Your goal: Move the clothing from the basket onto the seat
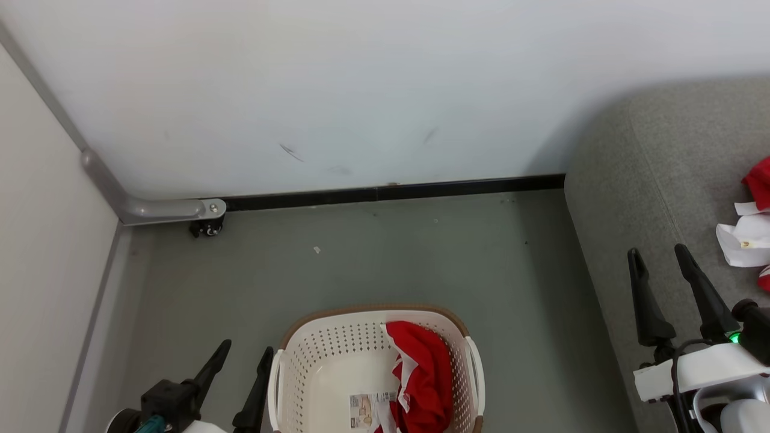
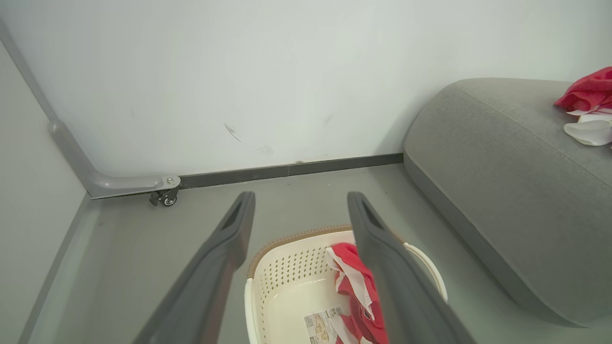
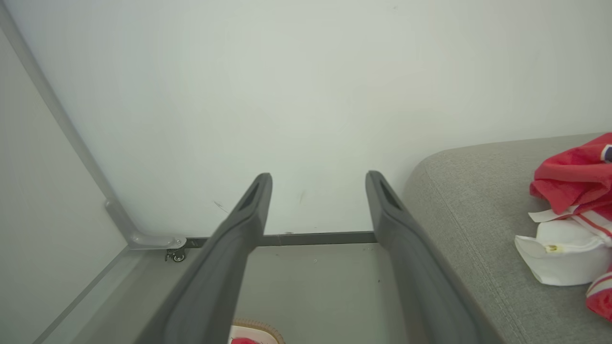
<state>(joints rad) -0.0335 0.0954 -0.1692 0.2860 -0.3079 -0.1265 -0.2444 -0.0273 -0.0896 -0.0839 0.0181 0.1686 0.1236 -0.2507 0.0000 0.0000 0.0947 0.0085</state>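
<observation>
- Left claw (image 1: 248,346): fingers spread wide, nothing between them. It hangs at the lower left of the head view, just beside the basket's left handle and above the floor (image 1: 391,258).
- Right claw (image 1: 656,249): equally wide and empty, raised over the near edge of the seat (image 1: 649,180), apart from the cloth lying there.
- Basket (image 1: 373,308): stands on the floor between the two claws, close in front of the robot and well short of the wall. That spot probably lets either arm reach in from above.
- Red garment (image 1: 427,367): white-trimmed and crumpled against the basket's right inner wall, riding partly up it. The left half of the basket floor is bare, with a paper label (image 1: 368,409) showing.
- Seat pile (image 1: 746,237): red and white cloth on the seat, at the right edge of the head view and cut off by the frame.
- Judgement: task partway, with some clothing on the seat and one bundle left to fetch. Both claws look parked clear of everything, ready for a pick.
- Next move, as I read it: the left wrist view looks past its own fingers onto the garment, so that arm seems better lined up. It needs a descent inside the rim and a pinch on the highest fold.
- Risks: fingers catching the perforated wall, the light basket sliding or lifting, loose cloth trailing over the rim.
</observation>
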